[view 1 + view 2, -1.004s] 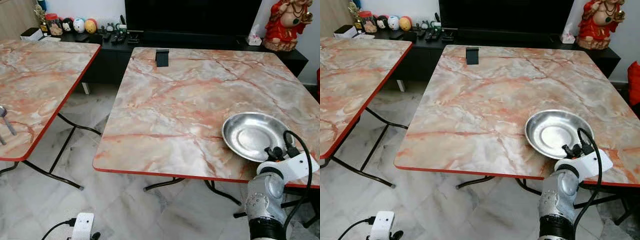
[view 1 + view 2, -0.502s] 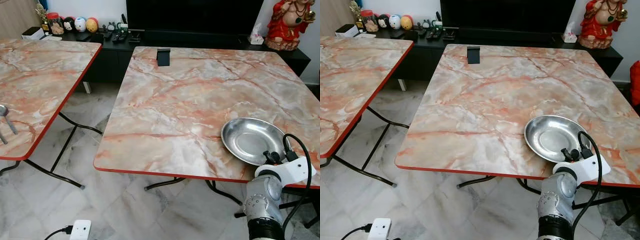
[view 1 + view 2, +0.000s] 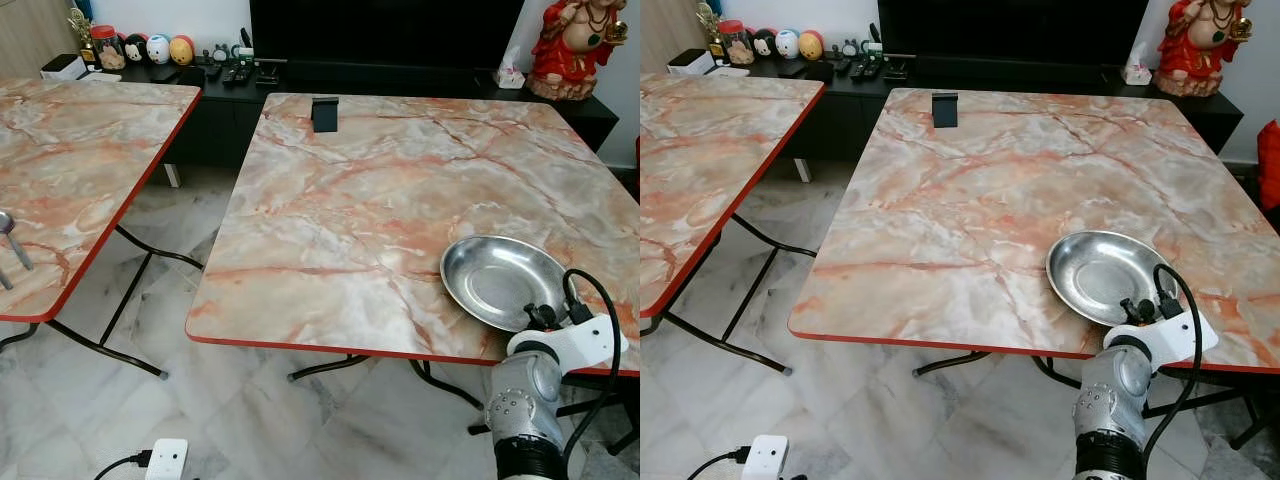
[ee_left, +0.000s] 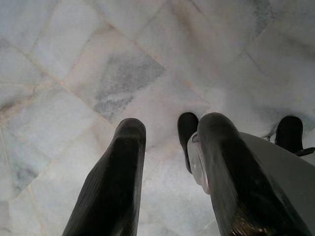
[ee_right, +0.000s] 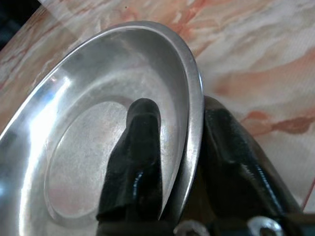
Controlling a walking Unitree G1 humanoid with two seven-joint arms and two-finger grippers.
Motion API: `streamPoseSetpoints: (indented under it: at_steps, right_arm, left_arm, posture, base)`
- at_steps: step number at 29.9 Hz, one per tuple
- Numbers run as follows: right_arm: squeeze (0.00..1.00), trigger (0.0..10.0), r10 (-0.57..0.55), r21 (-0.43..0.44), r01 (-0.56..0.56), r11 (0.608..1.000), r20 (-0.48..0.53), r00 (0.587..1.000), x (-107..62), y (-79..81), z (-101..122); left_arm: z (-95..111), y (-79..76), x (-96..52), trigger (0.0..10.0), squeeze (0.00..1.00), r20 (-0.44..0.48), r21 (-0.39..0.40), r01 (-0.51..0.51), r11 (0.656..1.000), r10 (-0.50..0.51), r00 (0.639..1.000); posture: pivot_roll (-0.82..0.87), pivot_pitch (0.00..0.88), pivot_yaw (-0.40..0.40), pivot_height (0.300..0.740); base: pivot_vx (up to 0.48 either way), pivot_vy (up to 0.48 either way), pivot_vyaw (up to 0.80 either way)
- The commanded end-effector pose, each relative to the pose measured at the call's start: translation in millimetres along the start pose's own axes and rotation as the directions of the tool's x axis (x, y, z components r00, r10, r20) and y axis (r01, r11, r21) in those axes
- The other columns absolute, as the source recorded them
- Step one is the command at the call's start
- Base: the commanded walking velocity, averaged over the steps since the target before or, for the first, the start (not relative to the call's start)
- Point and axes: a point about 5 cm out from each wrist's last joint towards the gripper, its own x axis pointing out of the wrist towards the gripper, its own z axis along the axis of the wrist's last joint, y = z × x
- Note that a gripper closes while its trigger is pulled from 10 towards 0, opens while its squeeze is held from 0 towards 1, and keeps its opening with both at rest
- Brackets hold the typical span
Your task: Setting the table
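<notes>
A round steel plate (image 3: 500,280) is at the near right corner of the marble-patterned table (image 3: 340,200), just in from the red front edge. My right gripper (image 3: 555,315) is shut on the plate's near rim. In the right wrist view one black finger (image 5: 138,147) lies inside the plate (image 5: 83,128) and the other finger (image 5: 231,147) is outside under the rim. I cannot tell whether the plate rests on the tabletop. My left gripper (image 4: 172,123) hangs open over the marble floor, with nothing between its fingers.
A second marble table (image 3: 70,150) stands to the left with a spoon (image 3: 10,235) near its front. A small black stand (image 3: 324,113) sits at the far edge of the main table. A dark TV cabinet and a red statue (image 3: 580,45) are behind. The white housing of my left gripper is above the floor.
My right gripper has brought the plate a little lower and flatter over the table's near right corner. The view has shifted slightly.
</notes>
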Motion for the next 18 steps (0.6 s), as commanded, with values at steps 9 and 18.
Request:
streamPoseSetpoints:
  at_steps: [9, 18]
  right_arm:
    - [0.85, 10.0, 0.003, 0.008, -0.003, 1.0, -0.006, 1.0, 2.0, 1.3, 0.4]
    - [0.1, 10.0, 0.006, 0.0, -0.006, 1.0, -0.006, 1.0, 2.2, 2.2, -0.1]
  left_arm:
    - [3.8, 6.9, 0.7, 10.0, 0.0, -0.014, 0.009, -0.012, 1.0, 0.012, 1.0]
    - [-12.5, 23.0, -6.0, 10.0, 0.0, -0.042, 0.001, -0.032, 0.999, 0.032, 0.999]
  posture:
    - [-0.04, 0.0, -0.039, 0.74]
    - [-0.04, 0.0, -0.04, 0.74]
  base:
    - [0.0, 0.0, 0.0]
    - [0.0, 0.0, 0.0]
